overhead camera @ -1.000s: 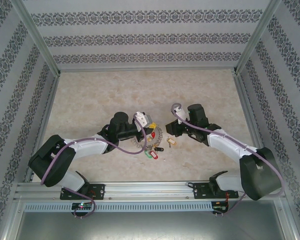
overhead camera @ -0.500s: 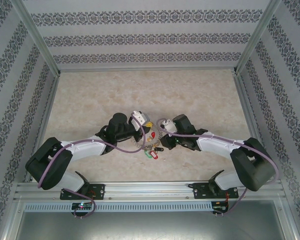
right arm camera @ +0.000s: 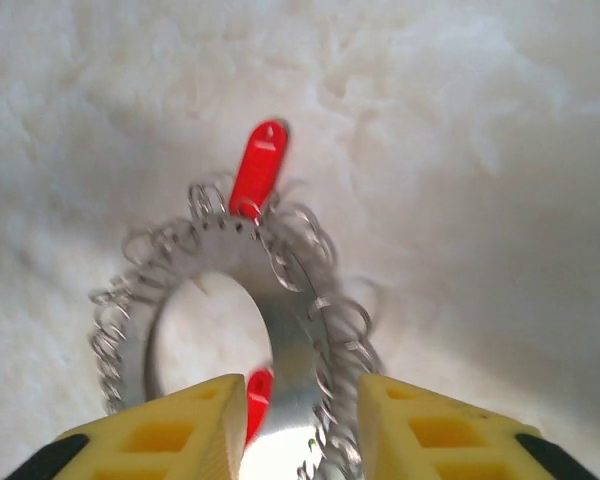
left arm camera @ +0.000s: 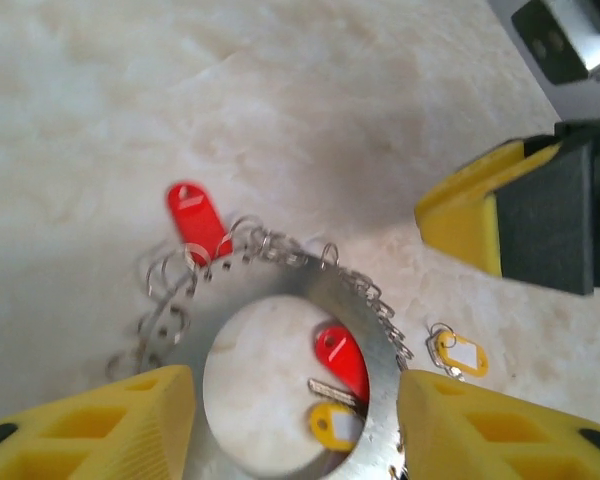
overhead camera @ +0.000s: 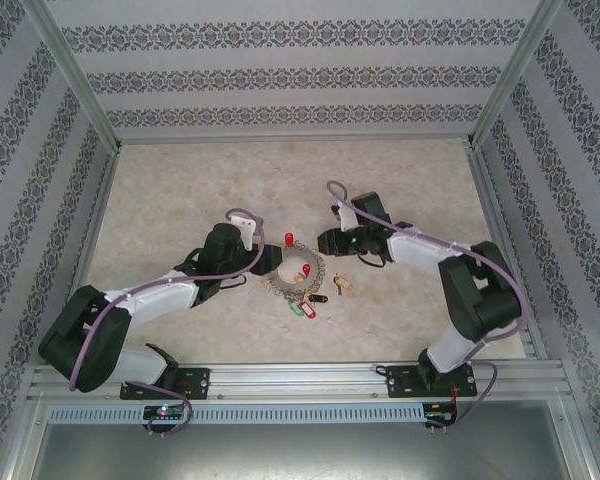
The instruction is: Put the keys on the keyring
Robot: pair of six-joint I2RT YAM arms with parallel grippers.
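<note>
The keyring (overhead camera: 293,272) is a flat silver hoop fringed with small rings, lying on the marbled table between both arms. Tags in red (overhead camera: 290,238), green (overhead camera: 302,310) and a dark colour hang on its rim. A yellow-tagged key (overhead camera: 342,285) lies loose to its right. My left gripper (overhead camera: 262,262) is open at the hoop's left edge. In the left wrist view its yellow fingers (left arm camera: 110,420) straddle the keyring (left arm camera: 280,290), with a red tag (left arm camera: 342,358) and a yellow one inside the hoop. My right gripper (right arm camera: 302,390) is open, the keyring's rim (right arm camera: 300,340) lying in the gap, clear of both pads.
Aluminium frame posts and patterned walls enclose the table (overhead camera: 180,190) on three sides. The far half of the tabletop is bare. The right gripper's yellow finger (left arm camera: 470,215) stands close above the hoop in the left wrist view.
Both grippers have opened. The left arm drew back to the left, uncovering the keyring. The right gripper came in to the hoop, then moved toward its far right side.
</note>
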